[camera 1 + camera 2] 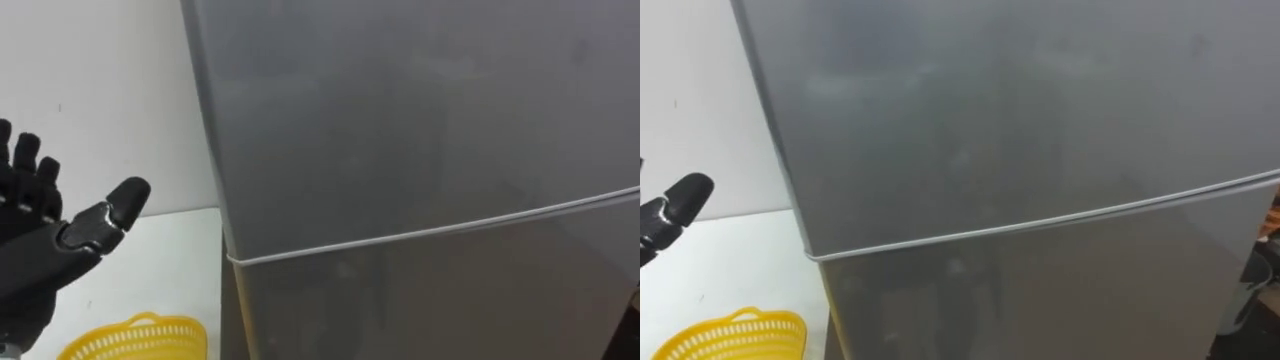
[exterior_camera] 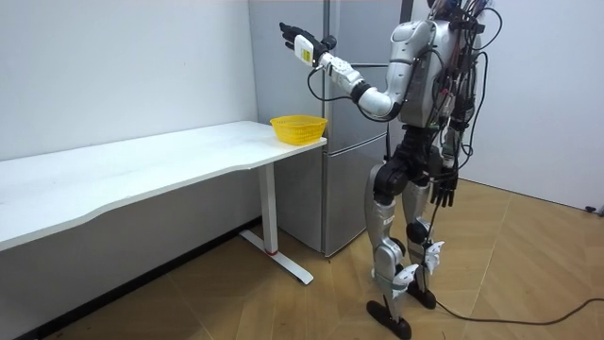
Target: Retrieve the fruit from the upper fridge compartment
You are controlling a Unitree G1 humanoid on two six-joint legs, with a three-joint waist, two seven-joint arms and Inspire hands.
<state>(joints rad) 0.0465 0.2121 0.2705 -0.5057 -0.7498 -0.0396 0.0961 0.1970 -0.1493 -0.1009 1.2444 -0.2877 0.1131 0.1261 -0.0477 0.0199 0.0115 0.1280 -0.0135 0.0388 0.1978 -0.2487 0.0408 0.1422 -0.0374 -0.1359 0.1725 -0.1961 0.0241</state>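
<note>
The left robot hand (image 1: 40,235) is raised, fingers spread wide and holding nothing, left of the grey fridge (image 2: 344,198). The fridge's upper door (image 1: 400,110) is closed (a pale seam (image 1: 430,232) separates it from the lower door (image 1: 450,300)). A yellow basket (image 1: 135,340) sits on the white surface (image 1: 170,260), just beside the fridge. The right robot hand (image 2: 444,192) hangs at the robot's side; it is open.

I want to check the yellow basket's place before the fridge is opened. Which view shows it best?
The room view: the whole yellow basket stands at the end of the white table, beside the fridge. Both eye views cut it off at their bottom edge.
</note>
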